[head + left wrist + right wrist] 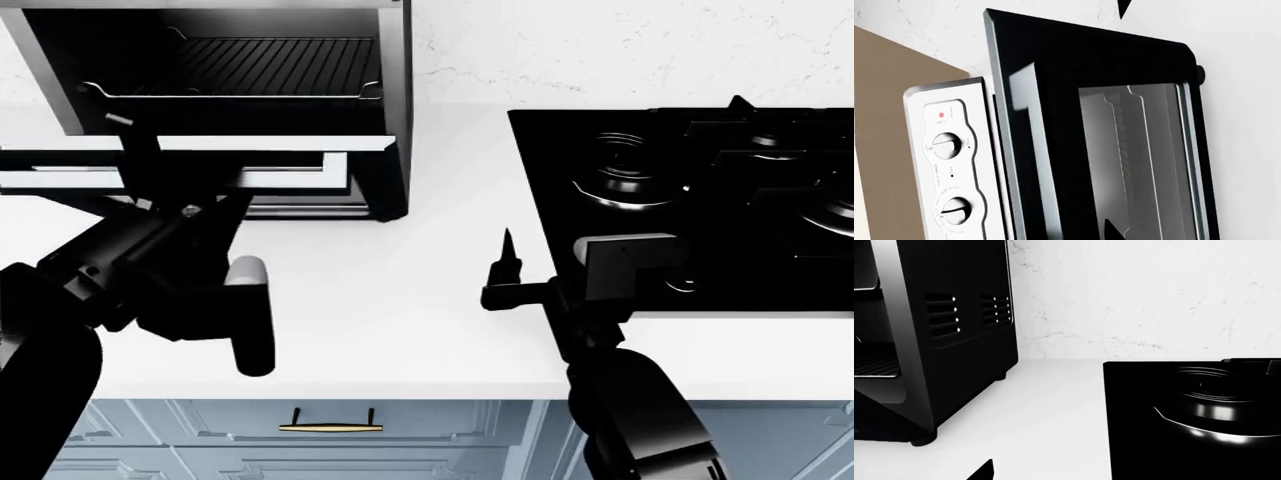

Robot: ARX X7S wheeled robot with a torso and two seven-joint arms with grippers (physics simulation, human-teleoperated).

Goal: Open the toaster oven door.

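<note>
The toaster oven (396,100) stands at the back left of the counter, with a wire rack (267,65) showing inside. The toaster oven door (360,150) is partly open, tilted upward in front of the cavity. My left gripper (174,195) is at the door's near edge. In the left wrist view the glass window (1141,160) and bar handle (1034,150) fill the frame, and one fingertip (1113,231) shows beside the handle. The other is hidden, so its grip is unclear. My right gripper (514,275) hangs open and empty over the counter, with one fingertip (982,471) in view.
A black gas hob (694,200) lies at the right, close to my right gripper, and also shows in the right wrist view (1187,415). The oven's silver control panel (947,150) has two knobs. Blue cabinets with a brass handle (327,428) run below the white counter (400,300).
</note>
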